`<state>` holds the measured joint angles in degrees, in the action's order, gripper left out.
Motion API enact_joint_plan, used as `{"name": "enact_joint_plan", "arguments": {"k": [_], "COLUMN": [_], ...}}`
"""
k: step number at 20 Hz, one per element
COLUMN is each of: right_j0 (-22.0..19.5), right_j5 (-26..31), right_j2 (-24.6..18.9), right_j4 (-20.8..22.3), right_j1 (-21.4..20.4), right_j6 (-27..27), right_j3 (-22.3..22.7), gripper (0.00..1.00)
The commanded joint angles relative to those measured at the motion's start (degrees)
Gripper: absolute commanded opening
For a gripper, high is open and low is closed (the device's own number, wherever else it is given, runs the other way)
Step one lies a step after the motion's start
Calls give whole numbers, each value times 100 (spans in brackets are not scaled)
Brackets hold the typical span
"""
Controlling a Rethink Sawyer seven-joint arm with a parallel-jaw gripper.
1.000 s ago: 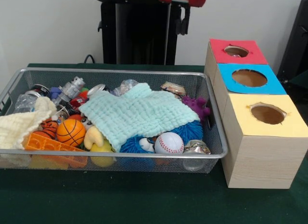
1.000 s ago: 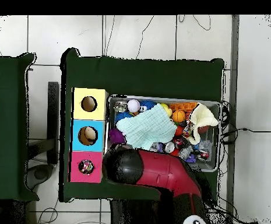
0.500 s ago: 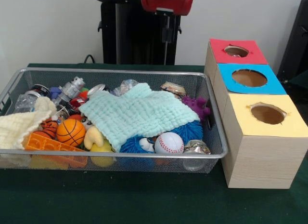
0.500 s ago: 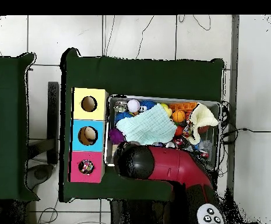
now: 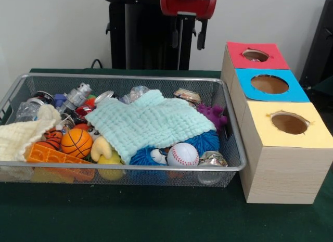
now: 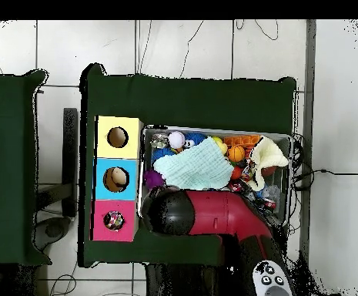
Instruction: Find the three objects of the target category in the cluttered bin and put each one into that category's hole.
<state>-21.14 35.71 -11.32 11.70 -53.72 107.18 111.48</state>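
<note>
While no spotted scraps show in the bin (image 5: 130,78), I judge any left lie under the mint cloth (image 5: 151,122). My hand (image 5: 188,35) hangs above the bin's far rim, fingers apart and empty; the cloth sits below and toward the camera. Red-panel hole (image 5: 255,55) is just beside, to the picture's right.

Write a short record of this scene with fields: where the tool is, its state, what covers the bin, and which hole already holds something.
tool: the tool hangs above the bin's far rim, open, holding nothing
bin: wire-mesh bin, full of clutter
top layer: mint-green cloth over the middle, cream cloth at one end
spotted scraps: none visible in the bin
red hole: the red hole shows something coloured inside, identity unclear
</note>
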Motion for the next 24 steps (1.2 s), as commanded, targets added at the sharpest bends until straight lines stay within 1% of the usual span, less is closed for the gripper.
{"name": "enact_joint_plan", "arguments": {"k": [1, 3, 5, 7, 10, 15, 18, 24], "right_j0": [-251, -229, -305, -378, -498, -589, -632, -629], "right_j5": [53, 138, -184, -428, -778, -1449, -1802, -2780], "right_j2": [-691, -605, -614, -611, -623, -568, -601, -574], "right_j4": [403, 490, 670, 836, 1088, 1533, 1678, 1998], "right_j1": [131, 122, 143, 289, 538, 974, 1209, 1838], "right_j6": [-860, -763, -743, -695, -667, -455, -304, -1], "right_j3": [-291, -289, -180, -185, -243, -324, -355, -459], "gripper": [100, 100, 100, 100, 100, 100, 100, 100]}}
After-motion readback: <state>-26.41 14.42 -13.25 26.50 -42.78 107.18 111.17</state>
